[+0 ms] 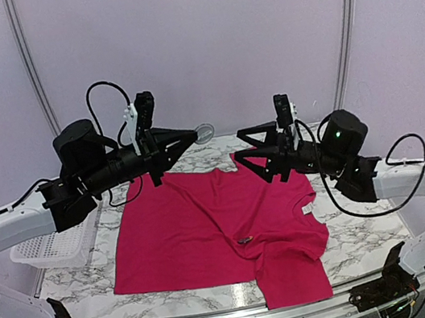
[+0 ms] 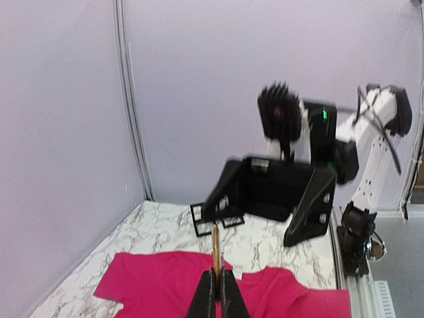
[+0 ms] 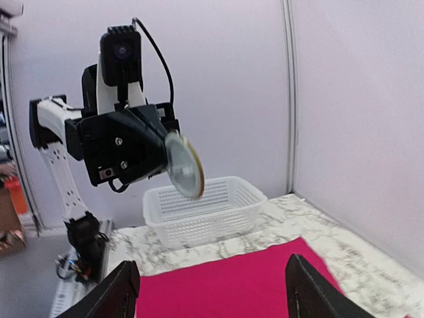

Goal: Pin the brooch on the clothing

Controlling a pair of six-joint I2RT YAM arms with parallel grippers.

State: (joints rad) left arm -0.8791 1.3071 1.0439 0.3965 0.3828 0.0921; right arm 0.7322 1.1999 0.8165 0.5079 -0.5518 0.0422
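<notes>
Your left claw [image 1: 194,135] is shut tight on the brooch [image 1: 205,132], a flat round disc, and pinches it by the edge. It hangs in the air over the far edge of the shirt [image 1: 199,226]. Your right claw [image 1: 240,145] is wide open and holds nothing. It faces the left claw, near it but not touching.

The shirt lies spread on the table [image 1: 357,241], with folds on its right side. A small dark thing [image 1: 245,240] sits on the shirt; you cannot tell what it is. A white basket [image 1: 48,250] stands to the left, just beside the shirt.
</notes>
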